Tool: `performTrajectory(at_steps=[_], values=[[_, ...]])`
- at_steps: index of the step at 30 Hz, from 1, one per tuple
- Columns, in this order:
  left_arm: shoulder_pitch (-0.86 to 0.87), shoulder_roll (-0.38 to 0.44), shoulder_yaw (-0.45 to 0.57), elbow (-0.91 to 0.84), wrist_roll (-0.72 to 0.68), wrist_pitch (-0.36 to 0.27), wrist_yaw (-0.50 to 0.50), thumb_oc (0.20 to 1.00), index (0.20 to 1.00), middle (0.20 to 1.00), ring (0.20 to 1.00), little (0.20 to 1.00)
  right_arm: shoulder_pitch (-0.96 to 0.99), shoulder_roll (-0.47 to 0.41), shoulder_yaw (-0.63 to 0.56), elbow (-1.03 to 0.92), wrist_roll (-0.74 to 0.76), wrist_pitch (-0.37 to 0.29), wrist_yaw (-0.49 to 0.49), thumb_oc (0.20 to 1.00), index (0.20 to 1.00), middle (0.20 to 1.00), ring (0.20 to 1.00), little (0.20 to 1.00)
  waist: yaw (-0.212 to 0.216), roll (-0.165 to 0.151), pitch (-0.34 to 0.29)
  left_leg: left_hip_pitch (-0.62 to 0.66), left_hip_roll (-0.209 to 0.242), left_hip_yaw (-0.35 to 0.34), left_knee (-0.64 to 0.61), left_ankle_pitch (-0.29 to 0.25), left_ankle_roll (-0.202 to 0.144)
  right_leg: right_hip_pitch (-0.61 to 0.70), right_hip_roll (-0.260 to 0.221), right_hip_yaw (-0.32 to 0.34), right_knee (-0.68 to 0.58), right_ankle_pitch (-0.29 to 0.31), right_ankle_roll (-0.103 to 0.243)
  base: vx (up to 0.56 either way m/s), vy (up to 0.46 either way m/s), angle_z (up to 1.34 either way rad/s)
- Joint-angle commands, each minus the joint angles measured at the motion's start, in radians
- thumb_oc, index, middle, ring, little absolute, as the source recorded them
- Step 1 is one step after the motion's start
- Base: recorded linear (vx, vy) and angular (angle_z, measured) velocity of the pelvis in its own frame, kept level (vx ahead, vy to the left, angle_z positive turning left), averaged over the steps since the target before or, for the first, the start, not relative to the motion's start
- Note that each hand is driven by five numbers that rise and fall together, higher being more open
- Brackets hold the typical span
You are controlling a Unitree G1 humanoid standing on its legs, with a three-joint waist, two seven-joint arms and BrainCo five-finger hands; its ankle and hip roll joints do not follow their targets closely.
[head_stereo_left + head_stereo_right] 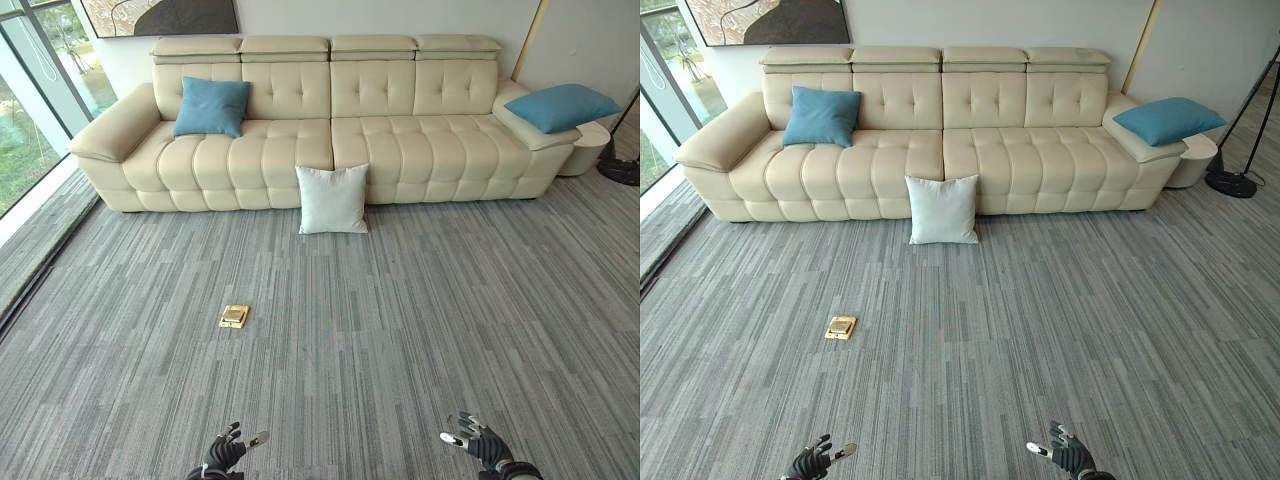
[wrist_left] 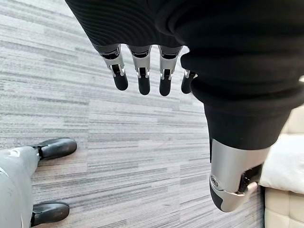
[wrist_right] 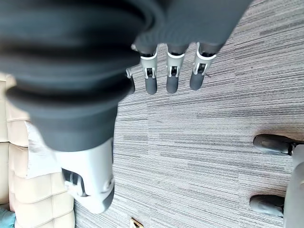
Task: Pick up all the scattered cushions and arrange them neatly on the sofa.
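A long cream sofa [image 1: 330,140] with tufted seats and four raised headrests stands against the far wall, on a grey striped carpet floor [image 1: 400,320]; left of it a tall window [image 1: 30,110] looks onto greenery, and a framed picture [image 1: 160,15] hangs on the wall above the sofa's left end.

Going from left to right: a teal cushion [image 1: 211,106], square and plump with pinched corners, stands upright on the left seat, leaning on the backrest beside the left armrest; a white cushion [image 1: 333,199], square and smooth with pointed corners, stands on the floor, propped against the front of the sofa near its middle; a second teal cushion [image 1: 561,106], flatter and lens-shaped as seen here, lies tilted on top of the right armrest, its far corner reaching past the arm.

On the carpet well in front of the sofa, left of centre, sits a small brass floor socket [image 1: 234,316]; at the far right a black lamp base [image 1: 620,170] stands on the floor beside a pale round side table [image 1: 590,148].

At the near edge, the left robot hand [image 1: 225,455] hangs over bare carpet, fingers relaxed and spread, holding nothing; the right robot hand [image 1: 485,443] hangs likewise, fingers loosely extended and apart, empty; both are far from every cushion.
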Motion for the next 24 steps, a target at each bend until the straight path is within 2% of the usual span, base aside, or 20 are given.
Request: performTrajectory(at_steps=[1,13,19,21,22,23,24], values=[[-0.057,-0.004,-0.012,0.0,-0.022,-0.021,0.0,1.0,1.0,1.0,1.0,1.0,-0.047,-0.001,-0.005,-0.022,-0.004,-0.043,-0.001,1.0,1.0,1.0,1.0,1.0,-0.002,0.009,-0.009,0.056,0.05,-0.049,0.0,-0.068,-0.077,0.005,-0.039,-0.056,0.001,-0.058,0.047,0.0,0.0,0.0],[-0.043,-0.005,-0.016,-0.028,-0.02,-0.018,0.017,1.0,1.0,1.0,1.0,1.0,-0.049,-0.002,-0.002,-0.038,-0.006,-0.035,-0.003,1.0,1.0,1.0,1.0,1.0,0.0,0.01,0.008,0.047,0.043,-0.055,0.0,-0.073,-0.066,0.0,-0.043,-0.061,0.001,-0.063,0.053,0.03,0.023,0.03],[-0.045,-0.007,-0.017,-0.031,-0.017,-0.014,0.019,1.0,1.0,1.0,1.0,1.0,-0.06,0.009,-0.008,-0.032,-0.005,-0.037,-0.008,1.0,1.0,1.0,1.0,1.0,0.0,0.011,0.019,0.044,0.024,-0.075,0.0,-0.081,-0.039,0.021,-0.054,-0.064,0.013,-0.079,0.063,0.1,0.106,0.01],[-0.047,-0.004,-0.025,-0.046,-0.008,-0.008,0.015,1.0,1.0,1.0,1.0,1.0,-0.061,0.01,-0.007,-0.029,-0.01,-0.043,-0.009,1.0,1.0,1.0,1.0,1.0,0.004,0.023,0.024,0.042,0.023,-0.08,0.0,-0.081,-0.023,-0.03,-0.064,-0.058,0.156,-0.13,0.083,0.07,0.168,0.02],[-0.048,-0.001,-0.027,-0.052,-0.004,-0.006,0.013,1.0,1.0,1.0,1.0,1.0,-0.061,0.016,-0.006,-0.023,-0.008,-0.047,-0.009,1.0,1.0,1.0,1.0,1.0,0.007,0.028,0.024,0.042,0.021,-0.083,0.0,-0.081,-0.012,-0.072,-0.072,-0.052,0.258,-0.144,0.104,0.09,0.205,-0.01],[-0.048,0.0,-0.026,-0.055,-0.004,-0.004,0.013,1.0,1.0,1.0,1.0,1.0,-0.061,0.02,-0.006,-0.017,-0.008,-0.05,-0.007,1.0,1.0,1.0,1.0,1.0,0.011,0.032,0.022,0.039,0.019,-0.083,0.0,-0.081,-0.001,-0.125,-0.079,-0.044,0.367,-0.144,0.121,0.08,0.213,-0.12],[-0.047,-0.002,-0.026,-0.056,-0.005,-0.005,0.013,1.0,1.0,1.0,1.0,1.0,-0.064,0.019,-0.002,-0.018,-0.01,-0.053,-0.004,1.0,1.0,1.0,1.0,1.0,0.014,0.032,0.024,0.035,0.013,-0.082,0.0,-0.078,0.008,-0.217,-0.093,-0.02,0.53,-0.12,0.133,0.07,0.184,-0.3]])
